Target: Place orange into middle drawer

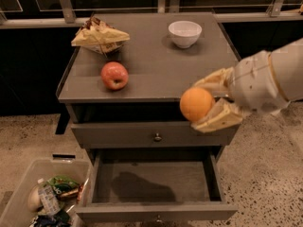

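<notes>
The orange (196, 104) is round and matte, held in my gripper (208, 103), whose cream fingers (218, 119) close on it from the right. The gripper hangs in front of the cabinet's front edge, at the right side, above the pulled-out middle drawer (156, 209). The drawer is a wide shallow grey box with a bare grey floor, and my arm's shadow falls on it. The closed drawer front (156, 134) above it shows only its knob.
On the grey cabinet top (151, 56) sit a red-and-yellow apple (114, 75), a chip bag (99, 36) and a white bowl (184, 33). A clear bin (42, 197) with trash stands on the floor at the lower left.
</notes>
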### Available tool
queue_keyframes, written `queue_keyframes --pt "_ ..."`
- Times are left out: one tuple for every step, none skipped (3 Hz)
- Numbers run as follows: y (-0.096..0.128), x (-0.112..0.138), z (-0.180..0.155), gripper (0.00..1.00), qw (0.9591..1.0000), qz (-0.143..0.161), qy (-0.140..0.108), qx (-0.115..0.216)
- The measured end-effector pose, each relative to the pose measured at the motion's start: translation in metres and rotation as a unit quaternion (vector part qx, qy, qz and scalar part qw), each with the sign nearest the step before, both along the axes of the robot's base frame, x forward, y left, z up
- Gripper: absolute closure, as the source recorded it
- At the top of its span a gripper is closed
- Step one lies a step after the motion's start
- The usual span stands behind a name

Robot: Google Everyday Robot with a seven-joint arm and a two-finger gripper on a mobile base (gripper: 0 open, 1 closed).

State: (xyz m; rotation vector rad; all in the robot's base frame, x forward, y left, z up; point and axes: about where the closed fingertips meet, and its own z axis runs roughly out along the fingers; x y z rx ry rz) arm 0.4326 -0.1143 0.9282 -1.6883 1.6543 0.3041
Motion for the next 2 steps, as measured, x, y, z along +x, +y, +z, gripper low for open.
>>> queue_keyframes --pt "0.0008 -0.0157 -0.0345 1.0 0.9994 0.0 0.033 -0.009" --pt "0.001 -0.0158 -0.0345 1.0 0.9994 0.0 0.033 -0.009"
